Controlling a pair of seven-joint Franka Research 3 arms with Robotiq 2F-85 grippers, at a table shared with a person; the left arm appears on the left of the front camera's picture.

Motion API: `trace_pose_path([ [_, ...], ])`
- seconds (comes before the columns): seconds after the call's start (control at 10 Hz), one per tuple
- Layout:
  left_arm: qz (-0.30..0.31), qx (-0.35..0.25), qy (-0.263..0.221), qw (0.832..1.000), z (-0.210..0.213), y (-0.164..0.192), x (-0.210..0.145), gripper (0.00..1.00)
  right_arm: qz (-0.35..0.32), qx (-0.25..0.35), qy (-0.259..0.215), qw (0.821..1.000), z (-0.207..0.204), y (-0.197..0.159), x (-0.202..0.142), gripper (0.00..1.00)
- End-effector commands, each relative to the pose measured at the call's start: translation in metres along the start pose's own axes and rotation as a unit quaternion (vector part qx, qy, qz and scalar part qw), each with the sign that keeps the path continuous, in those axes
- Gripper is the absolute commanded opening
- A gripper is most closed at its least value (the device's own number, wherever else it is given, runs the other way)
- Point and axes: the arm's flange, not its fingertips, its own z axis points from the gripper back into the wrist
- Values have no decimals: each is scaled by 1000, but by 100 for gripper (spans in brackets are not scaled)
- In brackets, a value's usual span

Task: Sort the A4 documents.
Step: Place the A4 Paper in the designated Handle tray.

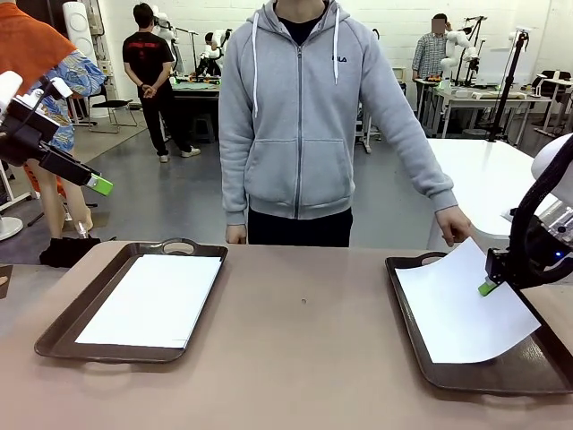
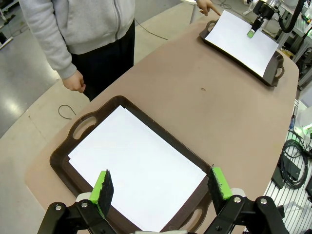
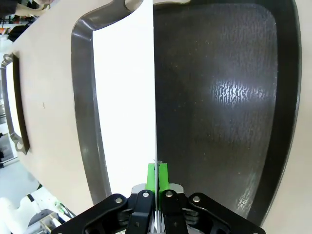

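Over the right tray (image 1: 421, 363), the right hand (image 1: 486, 288) pinches a paper sheet (image 1: 457, 309); the left hand (image 2: 161, 187) hangs wide.

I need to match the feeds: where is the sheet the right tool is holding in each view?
Front view: the held sheet lies tilted over the right tray, lower right, pinched by the right tool.
Left wrist view: top right, the held sheet, small and far off.
Right wrist view: left of centre, the held sheet, seen nearly edge-on, rising from the tool.
Shared landmark: the right tray's dark rim.
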Motion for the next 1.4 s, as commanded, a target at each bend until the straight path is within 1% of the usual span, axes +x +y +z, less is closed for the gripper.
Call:
trace_pose_path([
  [0.0,-4,0,-1,1000,0,1,-1,100,-13,-29,7,999,-6,2,-5,1],
  [0.3,-4,0,-1,1000,0,1,-1,100,-11,-42,23,999,-9,5,-4,1],
  [0.7,-4,0,-1,1000,0,1,-1,100,-9,-39,24,999,-16,9,0,1],
  [1.0,-4,0,-1,1000,0,1,-1,100,-9,-49,24,998,-19,9,0,1],
  [1.1,-4,0,-1,1000,0,1,-1,100,-20,-54,23,998,-18,7,-1,12],
  [1.2,-4,0,-1,1000,0,1,-1,100,-22,-59,22,998,-18,6,-3,19],
  [1.3,-4,0,-1,1000,0,1,-1,100,-26,-69,21,997,-17,4,-4,31],
])
